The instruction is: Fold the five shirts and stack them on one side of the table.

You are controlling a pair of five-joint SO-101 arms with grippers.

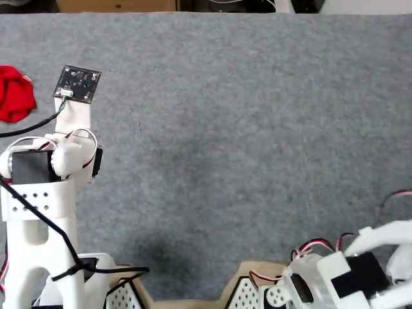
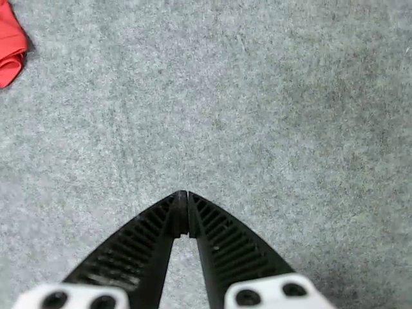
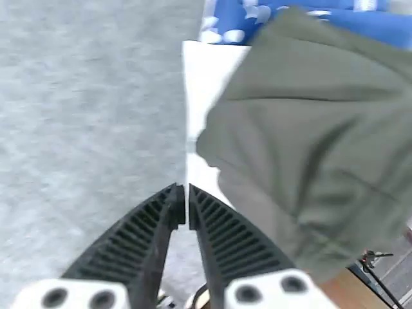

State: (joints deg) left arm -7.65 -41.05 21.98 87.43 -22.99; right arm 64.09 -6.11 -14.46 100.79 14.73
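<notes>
Red shirt at left edge of grey table, beside left arm.

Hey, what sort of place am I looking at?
Probably a robotics lab workbench: two white plastic robot arms with exposed wiring, mounted at a grey felt-covered table, and a crumpled red cloth at its edge.

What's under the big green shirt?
Something white peeks out from beneath the green shirt, with blue spotted fabric behind it. Whatever else lies underneath is covered.
</notes>
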